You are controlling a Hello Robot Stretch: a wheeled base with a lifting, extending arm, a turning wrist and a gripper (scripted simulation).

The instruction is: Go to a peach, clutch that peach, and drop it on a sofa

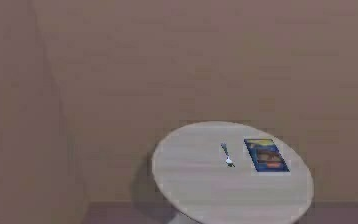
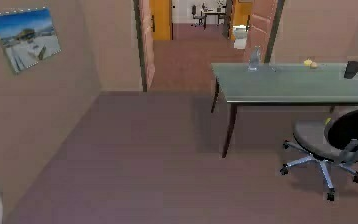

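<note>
A small pale yellow blob (image 2: 309, 63) lies on the far part of a long grey-green desk (image 2: 287, 85) at the arm side view's right. Its shape is too small to name. A clear bottle-like thing (image 2: 254, 60) stands left of it on the desk, and a dark cup-like thing (image 2: 353, 69) stands to its right.
A round white table (image 1: 202, 185) stands close ahead against a tan wall, bearing a small utensil (image 1: 227, 155) and a flat blue and orange item (image 1: 266, 157). A grey office chair (image 2: 332, 140) sits by the desk. An open doorway (image 2: 192, 40) leads deeper. A framed picture (image 2: 25, 38) hangs at left. Brown floor (image 2: 137, 150) lies open.
</note>
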